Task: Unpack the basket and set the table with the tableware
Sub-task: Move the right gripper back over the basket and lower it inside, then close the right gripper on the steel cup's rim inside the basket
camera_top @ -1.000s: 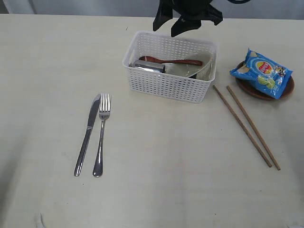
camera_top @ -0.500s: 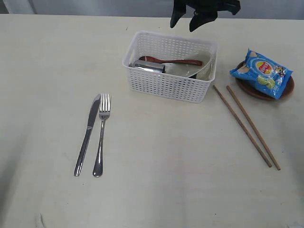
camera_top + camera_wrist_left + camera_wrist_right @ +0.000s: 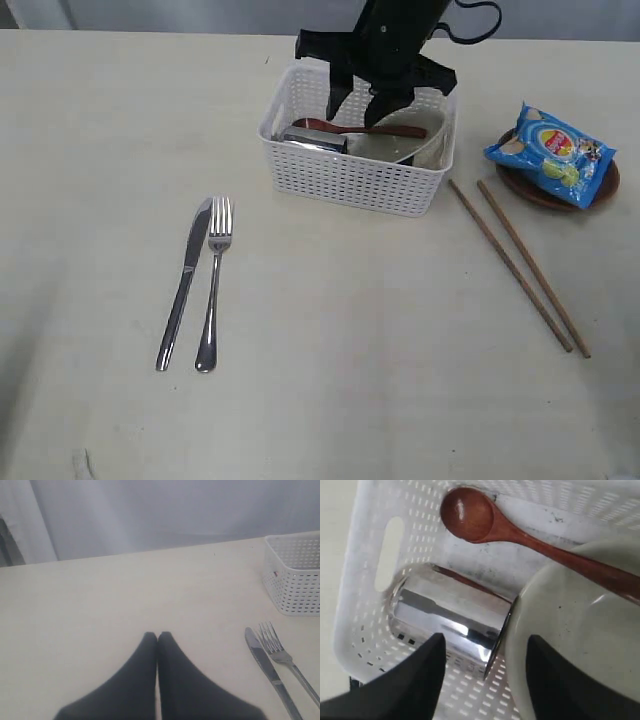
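Black right claw [image 3: 486,647], jaws apart, hangs over the basket [image 3: 350,185], above the steel cup [image 3: 450,612] lying sideways inside it against the white bowl [image 3: 570,630]. Best lower squarely astride the cup's barrel, clear of the wooden spoon [image 3: 520,536]; it may roll.

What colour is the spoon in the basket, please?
The spoon is reddish-brown, clearest in right wrist view.

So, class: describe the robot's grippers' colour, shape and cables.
Both are black. The left gripper has two smooth fingers tapering to narrow tips; the right gripper has similar fingers on a blocky body, plus a thin looping black cable.
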`<move>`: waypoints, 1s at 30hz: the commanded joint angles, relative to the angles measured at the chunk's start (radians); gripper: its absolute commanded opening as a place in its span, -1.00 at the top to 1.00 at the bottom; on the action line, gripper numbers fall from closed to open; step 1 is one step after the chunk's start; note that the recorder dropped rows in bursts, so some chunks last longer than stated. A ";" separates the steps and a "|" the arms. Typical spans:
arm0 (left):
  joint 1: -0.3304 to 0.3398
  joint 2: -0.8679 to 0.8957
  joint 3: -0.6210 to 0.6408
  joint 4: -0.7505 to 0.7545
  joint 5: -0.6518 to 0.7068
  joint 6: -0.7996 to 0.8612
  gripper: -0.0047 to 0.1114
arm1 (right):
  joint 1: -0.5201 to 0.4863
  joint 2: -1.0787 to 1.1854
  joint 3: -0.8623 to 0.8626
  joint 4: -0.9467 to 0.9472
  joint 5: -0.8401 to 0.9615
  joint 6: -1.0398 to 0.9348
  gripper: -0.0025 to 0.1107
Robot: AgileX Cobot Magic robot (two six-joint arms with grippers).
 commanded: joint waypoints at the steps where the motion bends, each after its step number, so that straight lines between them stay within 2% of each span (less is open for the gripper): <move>1: 0.001 -0.003 0.002 0.003 -0.008 -0.003 0.92 | -0.001 0.012 -0.003 0.006 -0.002 0.001 -0.06; 4: 0.001 -0.003 0.002 0.003 -0.008 -0.003 0.92 | -0.001 0.012 -0.003 0.008 -0.007 0.001 -0.14; 20: 0.001 -0.003 0.002 0.003 -0.008 -0.003 0.92 | 0.001 0.085 -0.003 0.032 -0.018 0.002 -0.14; 30: 0.001 -0.003 0.002 0.003 -0.008 -0.003 0.92 | 0.001 0.093 -0.003 0.114 -0.039 -0.024 -0.13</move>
